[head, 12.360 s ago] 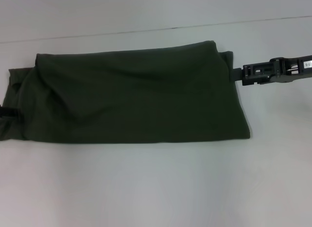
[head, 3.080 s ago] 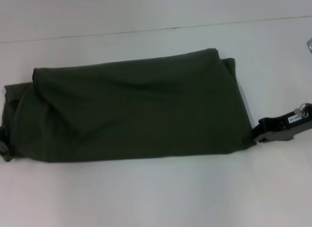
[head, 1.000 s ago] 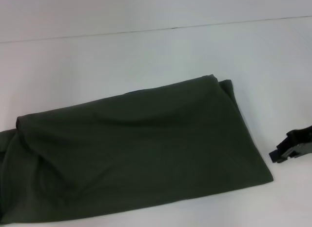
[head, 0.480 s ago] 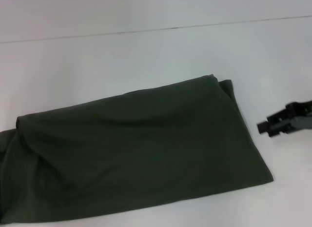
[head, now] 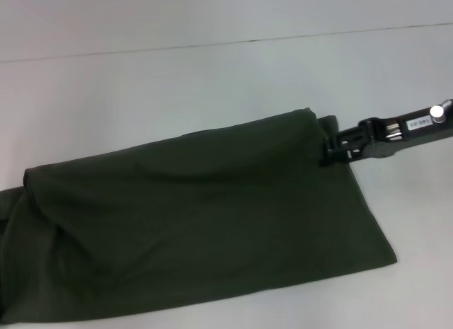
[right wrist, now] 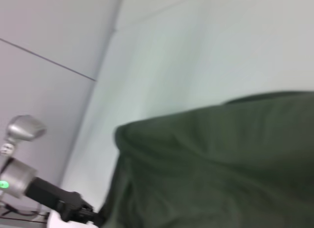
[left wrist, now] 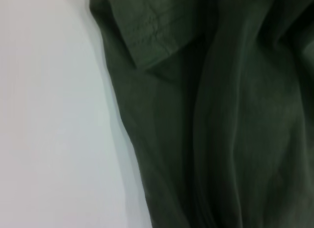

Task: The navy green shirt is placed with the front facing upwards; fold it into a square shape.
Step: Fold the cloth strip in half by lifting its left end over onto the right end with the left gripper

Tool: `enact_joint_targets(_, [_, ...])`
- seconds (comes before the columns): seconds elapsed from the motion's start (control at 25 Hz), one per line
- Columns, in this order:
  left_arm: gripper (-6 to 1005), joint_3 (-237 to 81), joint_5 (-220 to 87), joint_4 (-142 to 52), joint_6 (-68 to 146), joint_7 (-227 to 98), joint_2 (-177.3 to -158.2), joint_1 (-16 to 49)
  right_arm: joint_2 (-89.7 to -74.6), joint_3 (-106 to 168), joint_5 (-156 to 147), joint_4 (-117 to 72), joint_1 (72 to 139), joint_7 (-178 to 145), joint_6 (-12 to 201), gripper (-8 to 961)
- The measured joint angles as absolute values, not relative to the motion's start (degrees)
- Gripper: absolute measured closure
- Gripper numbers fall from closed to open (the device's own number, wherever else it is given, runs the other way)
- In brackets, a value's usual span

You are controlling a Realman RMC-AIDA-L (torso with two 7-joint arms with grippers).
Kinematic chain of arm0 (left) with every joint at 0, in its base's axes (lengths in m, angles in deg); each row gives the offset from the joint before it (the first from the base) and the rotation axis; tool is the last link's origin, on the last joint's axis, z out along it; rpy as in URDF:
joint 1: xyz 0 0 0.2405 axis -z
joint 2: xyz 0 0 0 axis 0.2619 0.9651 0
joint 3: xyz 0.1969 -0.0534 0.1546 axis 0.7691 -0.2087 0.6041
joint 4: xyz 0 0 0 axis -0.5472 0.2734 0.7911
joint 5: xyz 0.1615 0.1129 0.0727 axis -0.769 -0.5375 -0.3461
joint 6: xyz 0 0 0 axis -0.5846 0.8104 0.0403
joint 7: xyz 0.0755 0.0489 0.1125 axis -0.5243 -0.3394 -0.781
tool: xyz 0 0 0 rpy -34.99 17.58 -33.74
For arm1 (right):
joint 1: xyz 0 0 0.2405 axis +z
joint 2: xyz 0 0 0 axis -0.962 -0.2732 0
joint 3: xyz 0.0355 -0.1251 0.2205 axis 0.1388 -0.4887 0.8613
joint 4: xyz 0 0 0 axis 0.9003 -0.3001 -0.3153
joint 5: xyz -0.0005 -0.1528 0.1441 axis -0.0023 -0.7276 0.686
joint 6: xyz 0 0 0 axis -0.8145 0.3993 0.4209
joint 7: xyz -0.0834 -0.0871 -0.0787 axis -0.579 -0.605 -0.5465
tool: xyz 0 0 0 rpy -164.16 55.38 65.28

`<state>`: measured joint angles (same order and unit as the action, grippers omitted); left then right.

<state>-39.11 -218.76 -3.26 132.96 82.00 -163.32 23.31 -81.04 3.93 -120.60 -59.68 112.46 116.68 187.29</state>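
The navy green shirt lies folded into a long dark olive band, slanting from the near left to the far right of the white table. No print or collar shows. My right gripper reaches in from the right and hangs over the band's far right corner. The left wrist view shows shirt cloth and a stitched sleeve hem. In the right wrist view the shirt stretches away to its other end, where my left gripper sits at the cloth's edge. The head view does not show the left gripper.
The table's back edge runs across the far side, with a pale wall behind it. Bare white tabletop lies beyond and to the right of the shirt.
The right gripper has swung from the table right of the shirt, leftward to above its far right corner. Before that, the shirt slid toward the near left and now lies slanted.
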Motion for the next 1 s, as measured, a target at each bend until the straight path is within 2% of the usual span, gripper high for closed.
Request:
enact_joint_targets(0.24, [934,-39.6,-218.7,-3.1,132.6,82.4,-163.37,23.6,-81.97,3.5,-120.3,-59.1,113.2,116.3,185.8,376])
enact_joint_targets(0.4, [931,-40.1,-218.7,-2.8,132.6,82.6,-163.4,23.6,-81.94,3.5,-120.3,-58.8,113.2,116.2,184.9,376])
enact_joint_targets(0.84, [749,-40.0,-218.8,2.6,135.8,83.6,-163.22,23.6,-81.4,3.5,-120.3,-57.1,113.1,115.9,184.1,377])
enact_joint_targets(1.0, [592,-41.0,-218.7,4.8,136.1,83.6,-162.96,23.6,-81.41,3.5,-120.3,-57.1,113.0,115.9,184.0,376])
